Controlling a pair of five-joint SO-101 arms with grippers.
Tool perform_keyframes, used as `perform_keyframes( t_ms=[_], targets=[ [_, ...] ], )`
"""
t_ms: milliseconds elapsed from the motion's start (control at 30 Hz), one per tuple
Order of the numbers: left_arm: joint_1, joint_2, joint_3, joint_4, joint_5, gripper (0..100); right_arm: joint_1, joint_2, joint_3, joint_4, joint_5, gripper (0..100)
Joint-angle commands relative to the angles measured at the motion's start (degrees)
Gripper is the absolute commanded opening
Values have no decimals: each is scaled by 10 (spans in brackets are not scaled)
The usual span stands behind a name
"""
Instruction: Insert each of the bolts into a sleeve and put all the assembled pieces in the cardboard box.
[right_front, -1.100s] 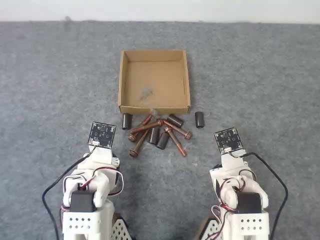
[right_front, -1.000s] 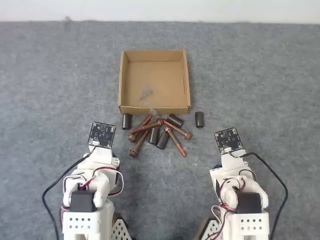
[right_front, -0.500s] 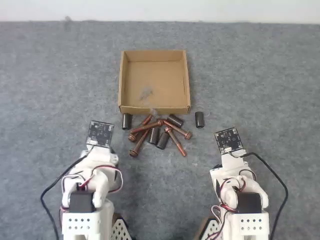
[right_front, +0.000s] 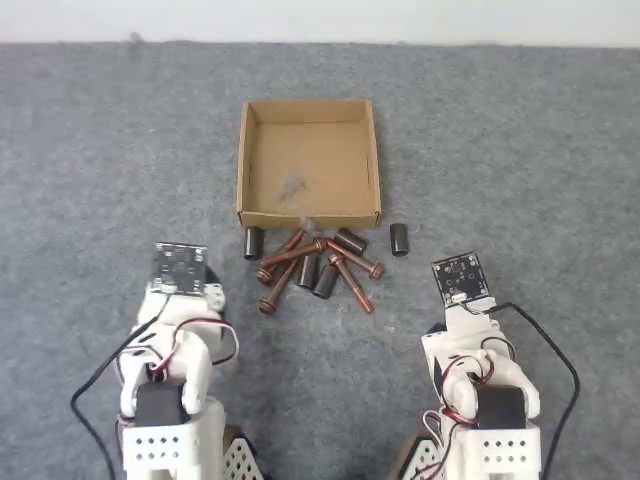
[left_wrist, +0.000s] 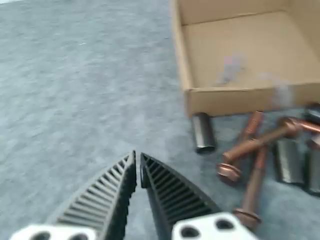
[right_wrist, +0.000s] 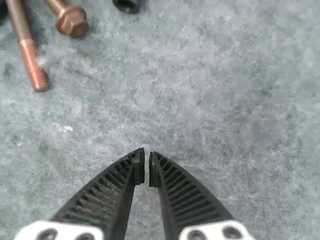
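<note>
Several copper bolts (right_front: 305, 252) and dark sleeves (right_front: 325, 280) lie in a loose pile just in front of the empty cardboard box (right_front: 308, 217). One sleeve (right_front: 254, 242) stands apart at the pile's left, another sleeve (right_front: 400, 239) at its right. In the left wrist view the box (left_wrist: 240, 97), a sleeve (left_wrist: 202, 132) and bolts (left_wrist: 252, 145) lie ahead of my left gripper (left_wrist: 138, 162), which is shut and empty over bare carpet. My right gripper (right_wrist: 146, 160) is shut and empty, with a bolt head (right_wrist: 71, 21) and a threaded bolt end (right_wrist: 31, 57) beyond it.
Grey carpet (right_front: 520, 170) covers the whole table, with open room on both sides of the box. The two arm bases (right_front: 165, 420) (right_front: 485, 420) stand at the near edge. A pale wall runs along the far side.
My left arm has swung to the left and lifted a little, away from the pile. The right arm has hardly moved.
</note>
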Motion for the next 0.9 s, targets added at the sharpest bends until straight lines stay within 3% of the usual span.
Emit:
perform_keyframes(
  t_ms=[0,400,733,867],
  targets=[
    [19,-11,-28,13,1,12,7,-11,-41,-28,1,10],
    [16,-10,0,32,-4,13,7,-8,-2,-162,35,10],
    [-27,-7,-15,47,-32,14,-42,-2,-64,-169,11,9],
    [-30,-6,-15,49,-32,85,-44,66,-115,-167,-8,9]
  ],
)
